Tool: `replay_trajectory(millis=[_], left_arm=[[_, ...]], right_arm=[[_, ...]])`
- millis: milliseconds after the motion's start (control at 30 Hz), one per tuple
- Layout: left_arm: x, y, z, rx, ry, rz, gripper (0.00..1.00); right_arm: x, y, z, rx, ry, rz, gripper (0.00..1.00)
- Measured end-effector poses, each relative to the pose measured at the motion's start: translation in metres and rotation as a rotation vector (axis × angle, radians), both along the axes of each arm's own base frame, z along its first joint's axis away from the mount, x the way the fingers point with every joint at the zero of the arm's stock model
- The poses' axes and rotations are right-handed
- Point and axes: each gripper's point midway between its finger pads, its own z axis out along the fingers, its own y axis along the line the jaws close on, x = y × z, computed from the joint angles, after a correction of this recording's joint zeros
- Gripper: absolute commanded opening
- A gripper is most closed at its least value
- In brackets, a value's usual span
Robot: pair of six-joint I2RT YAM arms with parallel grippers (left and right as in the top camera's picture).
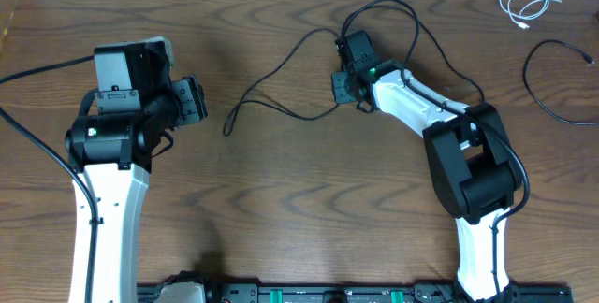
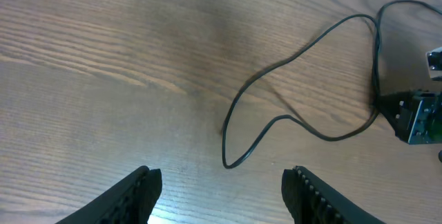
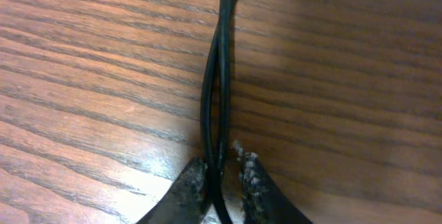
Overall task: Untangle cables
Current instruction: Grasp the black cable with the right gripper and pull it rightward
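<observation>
ROBOT ARMS AT WORK ON LOOSE CABLES: A wood-grain tabletop [image 1: 281, 219] carries two black-and-white arms and three cables. The right arm [image 1: 468, 167] reaches in from the near edge. The right end effector [image 3: 219, 182], the reference point of this scene, is down at the wood. Its fingers are drawn in close on the long black cable [image 3: 226, 16], two strands of which run side by side, pinched between the tips.

The left arm [image 1: 108, 181] stands well to the left of the right end effector. The left end effector [image 2: 221, 196] hangs above bare wood with its fingers spread wide and nothing between them.

From the right end effector the long black cable sprawls leftward in a loose loop, flat on the wood. It doubles back at a sharp bend most of the way toward the left arm. Another stretch arcs away to the right of the grip.

The second black cable [image 1: 528, 74] lies in an open curve well to the right of the right end effector, near the tabletop's right edge. The white cable [image 1: 522, 2], the smallest, lies coiled to the right and toward the far edge, apart from both black ones.
</observation>
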Motion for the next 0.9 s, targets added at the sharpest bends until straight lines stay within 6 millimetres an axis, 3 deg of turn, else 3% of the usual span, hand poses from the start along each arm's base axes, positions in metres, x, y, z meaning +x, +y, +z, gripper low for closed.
replay_trajectory(millis=[333,400,500,667,767,900], left_arm=[[-0.001,0.0,-0.001,-0.001,0.005,0.0,0.61],[-0.001,0.0,-0.001,0.0,0.004,0.0,0.61],[-0.001,0.0,-0.001,0.0,0.004,0.0,0.61],[-0.001,0.0,-0.001,0.0,0.004,0.0,0.61],[-0.001,0.0,-0.001,0.0,0.003,0.0,0.61],[0.0,0.0,0.0,0.0,0.001,0.0,0.61]], right_arm=[[-0.021,-0.009,0.004,-0.019,0.067,0.001,0.01],[-0.026,-0.013,0.016,-0.015,0.064,0.005,0.01],[-0.02,-0.019,0.074,0.034,-0.039,0.0,0.01],[-0.017,-0.052,0.231,0.159,-0.361,-0.052,0.01],[-0.033,-0.094,0.32,0.206,-0.559,-0.12,0.01],[-0.049,-0.158,0.375,0.197,-0.703,-0.247,0.01]])
